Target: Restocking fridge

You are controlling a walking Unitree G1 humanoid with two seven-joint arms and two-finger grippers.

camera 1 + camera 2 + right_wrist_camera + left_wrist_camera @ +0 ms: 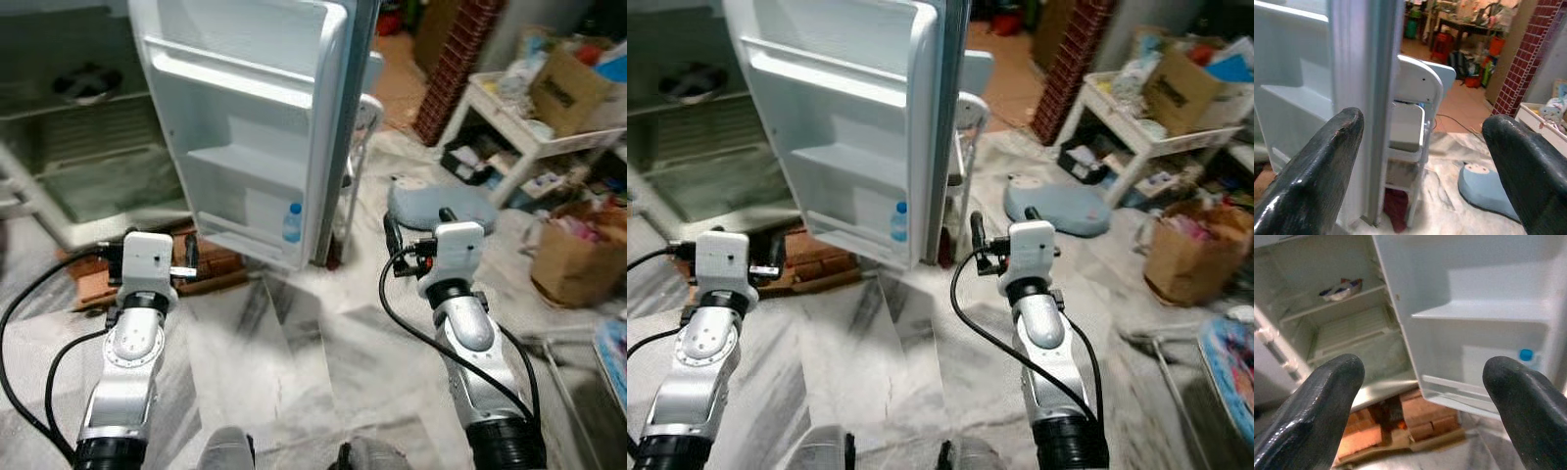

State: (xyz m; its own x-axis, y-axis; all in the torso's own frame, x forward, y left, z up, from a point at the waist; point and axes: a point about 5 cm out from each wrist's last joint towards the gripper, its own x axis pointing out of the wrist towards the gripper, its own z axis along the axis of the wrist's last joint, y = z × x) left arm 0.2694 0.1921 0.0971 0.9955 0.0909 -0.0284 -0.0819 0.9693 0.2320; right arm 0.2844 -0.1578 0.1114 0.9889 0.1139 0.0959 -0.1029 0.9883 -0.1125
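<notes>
The fridge (88,186) stands open before me, its white door (255,127) swung out toward me. A clear bottle with a blue cap (292,223) stands in the door's lowest shelf. On an inner shelf lies a mostly white packet (1341,289). My left gripper (149,253) is held low in front of the fridge's bottom, open, with nothing between its fingers (1312,406). My right gripper (419,223) is to the right of the door's edge, open and empty, its fingers (1317,161) framing the door edge and a chair.
Red bricks (211,269) prop up the fridge. A white plastic chair (364,117) stands just behind the door. A pale blue object (441,206) lies on the marble floor. At right are a cluttered white table (519,127) and a brown box (578,259).
</notes>
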